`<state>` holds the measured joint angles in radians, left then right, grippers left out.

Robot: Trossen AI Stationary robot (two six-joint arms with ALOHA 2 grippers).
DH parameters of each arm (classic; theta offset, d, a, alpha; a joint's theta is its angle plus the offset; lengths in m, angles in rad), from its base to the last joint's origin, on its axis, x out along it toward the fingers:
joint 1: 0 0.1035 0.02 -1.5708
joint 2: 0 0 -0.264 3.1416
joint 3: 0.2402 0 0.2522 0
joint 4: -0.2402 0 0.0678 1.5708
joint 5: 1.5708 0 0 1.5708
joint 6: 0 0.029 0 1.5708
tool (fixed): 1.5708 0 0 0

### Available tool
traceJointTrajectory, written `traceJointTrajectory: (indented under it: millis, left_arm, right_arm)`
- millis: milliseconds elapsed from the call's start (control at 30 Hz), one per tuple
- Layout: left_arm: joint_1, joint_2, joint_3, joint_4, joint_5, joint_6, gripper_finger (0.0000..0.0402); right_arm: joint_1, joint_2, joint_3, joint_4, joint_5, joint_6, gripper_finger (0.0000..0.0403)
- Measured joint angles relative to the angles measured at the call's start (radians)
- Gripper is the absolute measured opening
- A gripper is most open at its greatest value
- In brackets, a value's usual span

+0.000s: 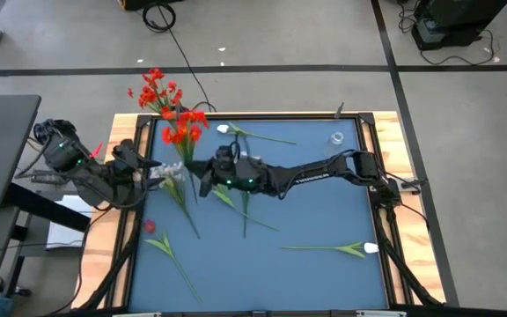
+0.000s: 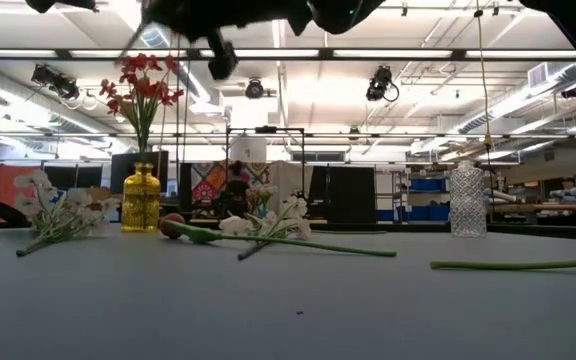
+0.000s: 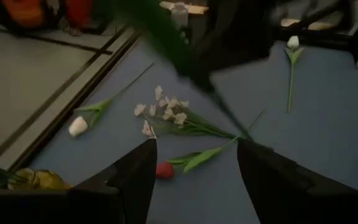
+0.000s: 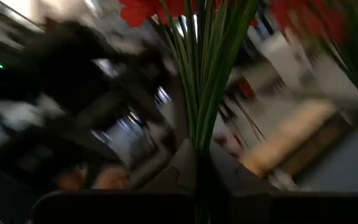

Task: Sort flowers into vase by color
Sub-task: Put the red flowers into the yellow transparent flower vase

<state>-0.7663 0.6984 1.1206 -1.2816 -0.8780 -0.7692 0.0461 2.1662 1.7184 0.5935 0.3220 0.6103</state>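
Observation:
My right gripper (image 1: 202,173) reaches to the table's left half and is shut on a bunch of red flowers (image 1: 183,130), lifted above the table. A yellow vase (image 2: 141,200) at the far left holds more red flowers (image 1: 153,88). My left gripper (image 1: 158,172) hovers open and empty over a bunch of small white flowers (image 3: 166,112) lying flat on the blue table. A red tulip (image 1: 150,226) lies near the left edge. White tulips lie at the far side (image 1: 224,129) and near right (image 1: 372,249). My right gripper pinches the bunch's green stems (image 4: 201,130) between its two fingers, several stems together, well below the blooms. The stems rise out of the fingers and fan out toward the red blooms (image 4: 148,9). The bunch is lifted clear of the table.
A clear glass vase (image 1: 337,138) stands at the far right. More green stems with leaves (image 1: 240,204) lie at the table's middle. The wooden table rim (image 1: 394,141) frames the blue mat. Bare mat shows near the front middle (image 1: 271,282).

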Motion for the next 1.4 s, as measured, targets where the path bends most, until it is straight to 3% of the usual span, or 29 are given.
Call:
traceJointTrajectory:
  millis: [167, 367, 533, 633, 833, 967, 1133, 1333, 1400]
  left_arm:
    - [-0.021, -0.015, 0.0, 0.098, 0.017, 0.124, 0.0228]
    - [-0.028, -0.014, 0.0, 0.26, 0.045, 0.29, 0.0228]
    - [-0.028, -0.012, -0.003, 0.304, -0.102, 0.219, 0.0228]
    - [-0.028, -0.035, -0.072, 0.347, -0.139, 0.222, 0.0228]
    - [-0.028, -0.163, -0.333, 0.553, -0.039, 0.15, 0.0228]
    - [-0.003, -0.246, -0.448, 0.697, -0.043, 0.232, 0.0228]
    - [0.11, -0.326, -0.46, 0.832, 0.023, 0.347, 0.0228]
    - [0.248, -0.383, -0.46, 0.9, 0.134, 0.485, 0.0228]
    - [0.297, -0.388, -0.46, 0.921, 0.217, 0.506, 0.0228]
  right_arm:
    - [-0.01, -0.001, 0.0, 0.187, -0.043, -0.111, 0.0017]
    - [-0.035, -0.001, 0.0, 0.242, -0.06, -0.109, 0.0017]
    - [-0.052, -0.001, 0.0, 0.365, -0.156, -0.184, 0.0017]
    - [-0.052, -0.001, 0.0, 0.443, -0.182, -0.239, 0.0017]
    - [-0.052, -0.001, 0.0, 0.437, -0.218, -0.272, 0.0017]
    - [-0.092, -0.001, 0.0, 0.432, -0.312, -0.217, 0.0017]
    - [-0.138, -0.001, 0.0, 0.421, -0.506, -0.138, 0.0017]
    - [-0.158, -0.001, 0.0, 0.317, -0.529, -0.16, 0.0018]
    - [-0.161, -0.001, 0.0, 0.308, -0.533, -0.169, 0.0018]
